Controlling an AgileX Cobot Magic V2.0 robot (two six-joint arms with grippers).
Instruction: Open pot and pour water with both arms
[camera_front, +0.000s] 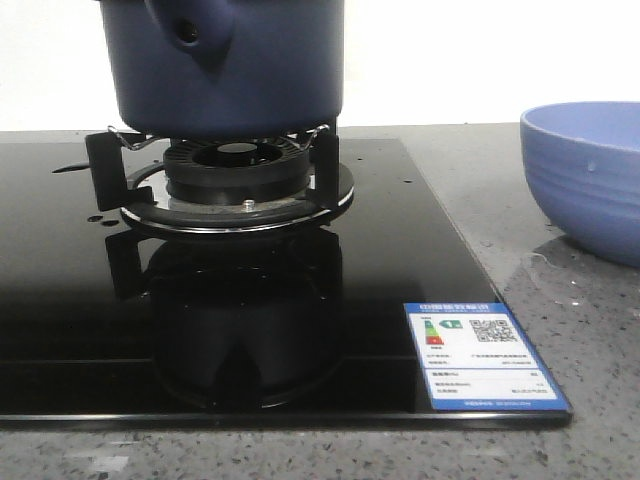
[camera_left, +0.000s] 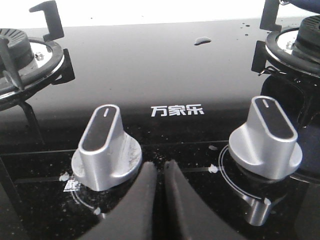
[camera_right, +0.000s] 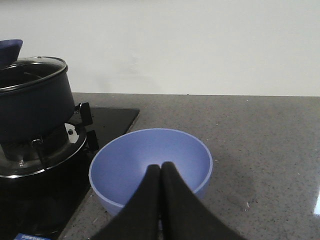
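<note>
The left fingers (camera_left: 161, 172) are pressed together, tips nearly touching, holding nothing. They hover low over the front edge of a glossy black hob (camera_left: 165, 65). Just past the tips, one silver knob (camera_left: 106, 147) sits to one side and a second knob (camera_left: 266, 137) to the other, both apart from the fingers. Between the knobs is white lettering (camera_left: 177, 111) printed on the glass. Farther out, a burner (camera_left: 22, 65) lies beyond the first knob and another burner (camera_left: 295, 42) beyond the second. Water (camera_left: 202, 40) shows as a small glossy puddle on the glass well beyond the fingers, with tiny drops scattered around it.

The right fingers (camera_right: 160, 172) are also pressed together and empty. They hang above the near rim of a light blue bowl (camera_right: 150, 167), which stands on the grey speckled desk (camera_right: 250, 150). Beyond the bowl and off to one side, well apart from the fingers, the pot (camera_right: 30, 107) sits on a burner's metal supports, a glass lid (camera_right: 32, 70) on it.

From the front, the pot (camera_front: 230, 60) stands on its burner (camera_front: 240, 175) with its pierced handle socket facing the camera, the bowl (camera_front: 585, 175) on the desk beside the hob, and a blue-edged label (camera_front: 485, 355) on the hob's near corner
</note>
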